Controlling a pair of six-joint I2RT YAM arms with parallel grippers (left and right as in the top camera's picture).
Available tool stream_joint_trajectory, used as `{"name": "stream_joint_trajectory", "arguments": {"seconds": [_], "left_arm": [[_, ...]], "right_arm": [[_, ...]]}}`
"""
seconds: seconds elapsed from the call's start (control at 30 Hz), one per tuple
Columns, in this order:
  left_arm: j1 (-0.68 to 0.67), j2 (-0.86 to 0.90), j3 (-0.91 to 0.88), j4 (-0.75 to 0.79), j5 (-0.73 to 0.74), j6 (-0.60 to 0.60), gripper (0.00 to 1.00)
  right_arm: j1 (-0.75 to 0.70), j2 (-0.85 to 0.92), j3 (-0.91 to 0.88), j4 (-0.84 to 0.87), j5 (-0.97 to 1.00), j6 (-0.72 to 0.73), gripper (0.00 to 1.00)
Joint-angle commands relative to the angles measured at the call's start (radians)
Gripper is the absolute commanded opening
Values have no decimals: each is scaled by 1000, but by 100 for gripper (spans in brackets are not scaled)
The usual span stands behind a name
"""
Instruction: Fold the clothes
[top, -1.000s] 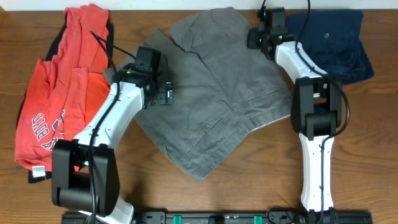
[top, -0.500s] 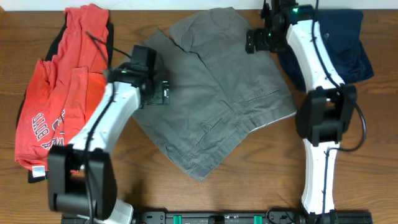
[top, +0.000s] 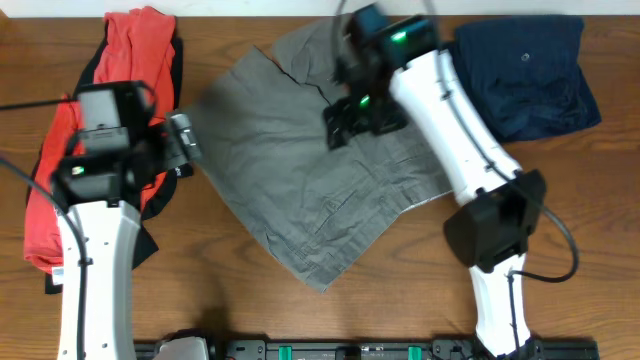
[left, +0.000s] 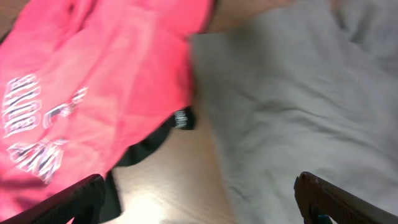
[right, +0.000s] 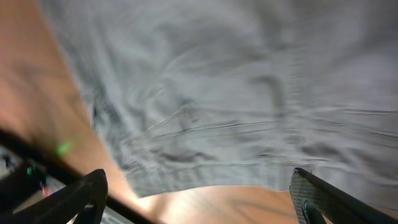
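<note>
My left gripper (left: 199, 190) gapes wide, empty, over the red shirt (left: 93, 81) just beside the grey shorts (left: 292, 106). My right gripper (right: 199, 182) (equally wide, holding nothing) hovers over those shorts.

On my feed I see the brown wood-grain tabletop (top: 250, 300), and along its near edge runs a black mounting rail (top: 400, 350) carrying small green fittings (top: 285, 351).
</note>
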Motion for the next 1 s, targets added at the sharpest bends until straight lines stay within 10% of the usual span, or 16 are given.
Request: {"name": "stream_joint_trajectory", "arguments": {"seconds": [0.0, 0.97], "left_arm": [[99, 5, 8, -19, 3, -13, 98], [301, 97, 4, -38, 11, -13, 98]], "right_arm": [[91, 10, -37, -4, 50, 34, 92], [562, -154, -690, 271, 89, 55, 94]]}}
